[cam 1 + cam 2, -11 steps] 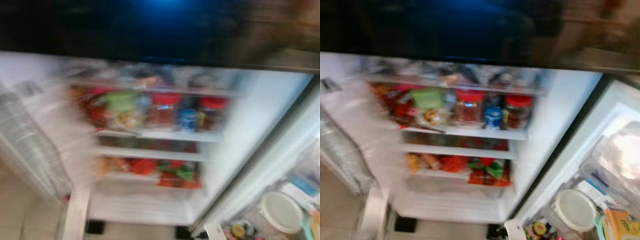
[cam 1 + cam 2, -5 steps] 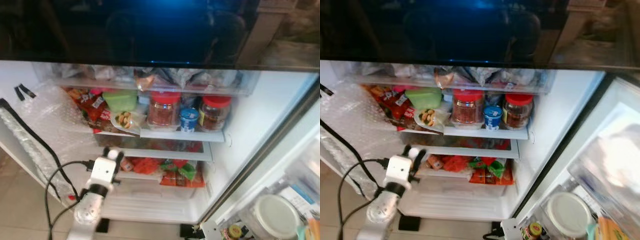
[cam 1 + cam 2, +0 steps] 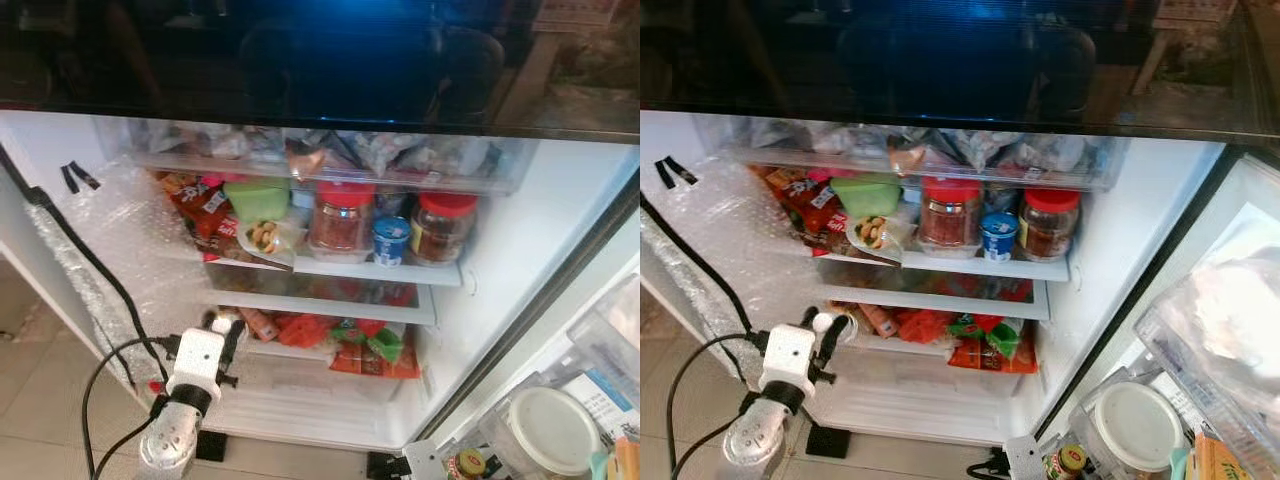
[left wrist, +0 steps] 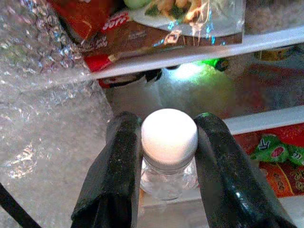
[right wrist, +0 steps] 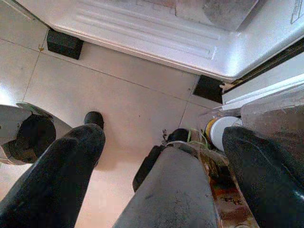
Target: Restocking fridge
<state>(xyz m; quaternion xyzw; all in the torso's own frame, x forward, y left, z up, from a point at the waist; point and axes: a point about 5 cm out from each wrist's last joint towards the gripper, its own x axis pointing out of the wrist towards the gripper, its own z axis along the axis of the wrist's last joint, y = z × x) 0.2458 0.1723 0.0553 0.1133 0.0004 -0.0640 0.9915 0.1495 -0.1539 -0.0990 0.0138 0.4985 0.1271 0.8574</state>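
Left hand (image 4: pixel 168 156) grips a clear bottle (image 4: pixel 169 178) (smooth white cap) at fridge (image 3: pixel 545 240).

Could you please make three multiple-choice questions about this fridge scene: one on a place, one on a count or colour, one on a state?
1. Where is the blue-lidded tub?
A. between the two red-lidded jars
B. on the floor
C. in the door rack

2. What colour is the cap of the bottle?
A. green
B. white
C. red

3. What is the left gripper doing?
A. hanging open
B. gripping a jar
C. shut on the bottle's neck

Answers:
1 A: the tub stands between the left jar and the right jar.
2 B: the left wrist view shows a white cap.
3 C: both fingers press the bottle just under its cap.
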